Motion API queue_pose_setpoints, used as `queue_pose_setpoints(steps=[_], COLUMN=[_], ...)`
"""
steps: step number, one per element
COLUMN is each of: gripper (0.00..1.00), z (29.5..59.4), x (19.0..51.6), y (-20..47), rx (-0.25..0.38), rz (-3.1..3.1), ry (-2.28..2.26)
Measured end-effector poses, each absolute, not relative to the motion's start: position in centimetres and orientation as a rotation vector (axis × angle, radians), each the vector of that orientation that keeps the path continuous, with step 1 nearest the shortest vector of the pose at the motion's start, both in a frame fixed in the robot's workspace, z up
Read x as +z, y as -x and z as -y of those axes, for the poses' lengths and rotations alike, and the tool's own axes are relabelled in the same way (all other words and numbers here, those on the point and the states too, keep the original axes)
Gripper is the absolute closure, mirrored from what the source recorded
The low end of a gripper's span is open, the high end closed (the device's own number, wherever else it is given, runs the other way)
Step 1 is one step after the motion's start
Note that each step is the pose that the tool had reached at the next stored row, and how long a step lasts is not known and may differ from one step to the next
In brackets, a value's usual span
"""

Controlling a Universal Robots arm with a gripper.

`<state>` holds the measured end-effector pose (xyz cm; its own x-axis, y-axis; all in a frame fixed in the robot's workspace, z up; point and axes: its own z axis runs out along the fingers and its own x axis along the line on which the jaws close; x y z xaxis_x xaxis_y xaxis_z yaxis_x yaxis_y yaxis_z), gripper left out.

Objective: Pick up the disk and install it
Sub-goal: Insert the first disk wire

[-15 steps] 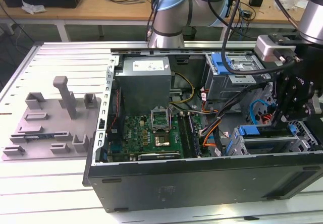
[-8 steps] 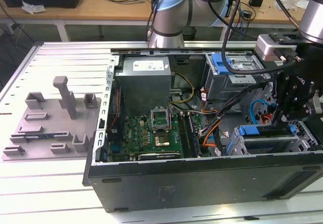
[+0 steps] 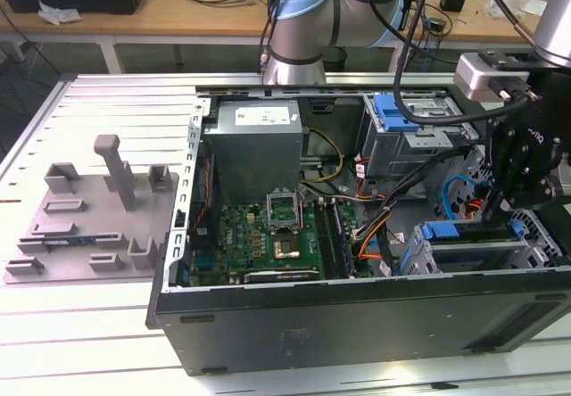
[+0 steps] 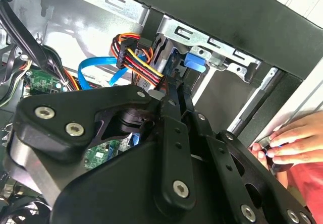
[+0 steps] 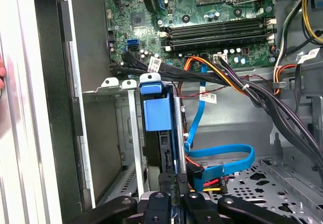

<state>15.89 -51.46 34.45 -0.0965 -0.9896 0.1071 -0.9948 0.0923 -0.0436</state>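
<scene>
Where the drive cage (image 5: 132, 133) opens inside the computer case (image 3: 357, 325), we see the disk (image 5: 157, 114) standing on edge in one of its slots, with its blue carrier tab toward the motherboard (image 5: 212, 12). The gripper (image 5: 171, 179) sits at the disk's opposite end, straight in line with it, and its jaws are pinched together on the thin edge of the disk. We find a blue data cable (image 5: 222, 156) looping just beside the disk. In the second wrist view, a person's hands hold a small dark object beyond the rim of the computer case.
</scene>
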Motion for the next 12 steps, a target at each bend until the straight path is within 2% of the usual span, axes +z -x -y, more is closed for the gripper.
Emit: queue_pose_setpoints(steps=[12], gripper=[0.84], z=[51.44], x=[34.37], y=[-15.89], rx=[0.162], rz=[2.281], ry=[-2.081])
